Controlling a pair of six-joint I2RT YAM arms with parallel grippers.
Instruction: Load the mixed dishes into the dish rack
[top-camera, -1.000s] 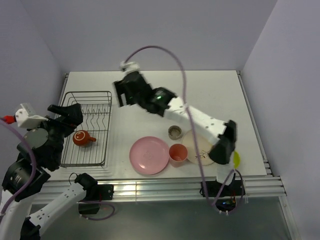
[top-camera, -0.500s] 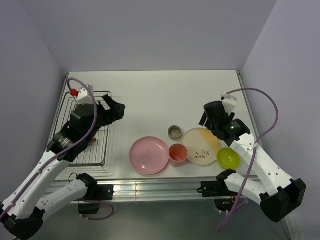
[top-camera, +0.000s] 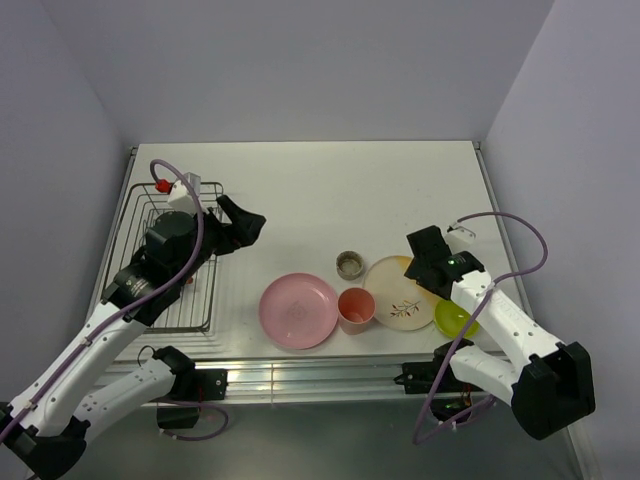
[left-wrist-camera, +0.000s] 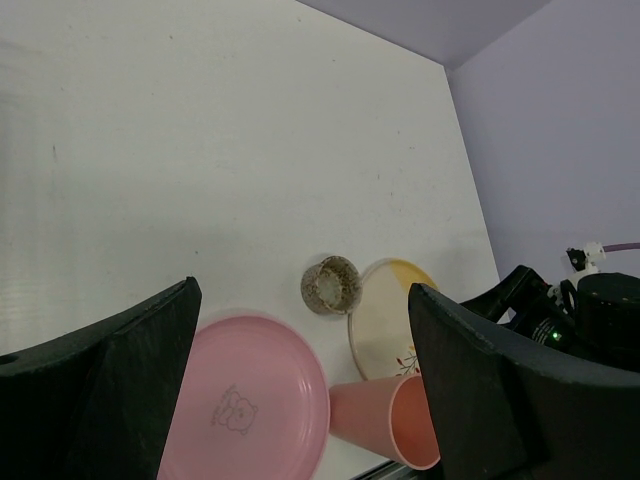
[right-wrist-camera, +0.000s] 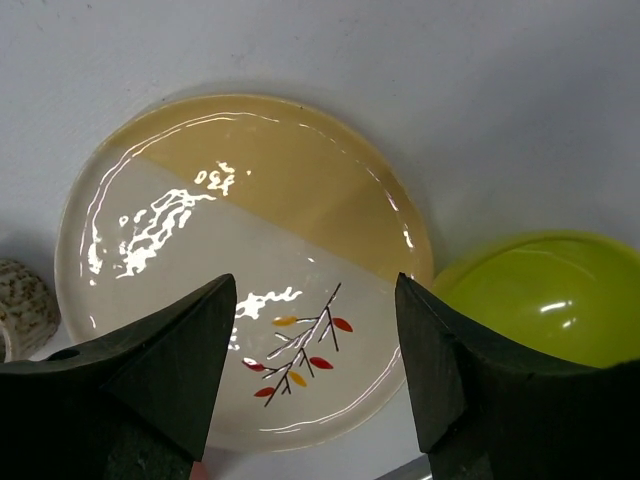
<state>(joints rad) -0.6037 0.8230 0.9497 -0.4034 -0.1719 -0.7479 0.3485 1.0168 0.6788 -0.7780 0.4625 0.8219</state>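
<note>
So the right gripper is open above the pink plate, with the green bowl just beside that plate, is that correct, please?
Not quite. The right gripper is open above the cream-and-orange plate, not the pink plate, as the right wrist view shows. The green bowl does sit just beside that plate.

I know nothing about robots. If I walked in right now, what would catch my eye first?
Your eye goes to the bright dishes grouped near the table's front edge: a pink plate, a pink cup, a cream-and-orange plate and a lime-green bowl. The right gripper hangs open above the cream-and-orange plate. The left gripper, open and empty, sits just past the dark wire rack on the left.
</note>
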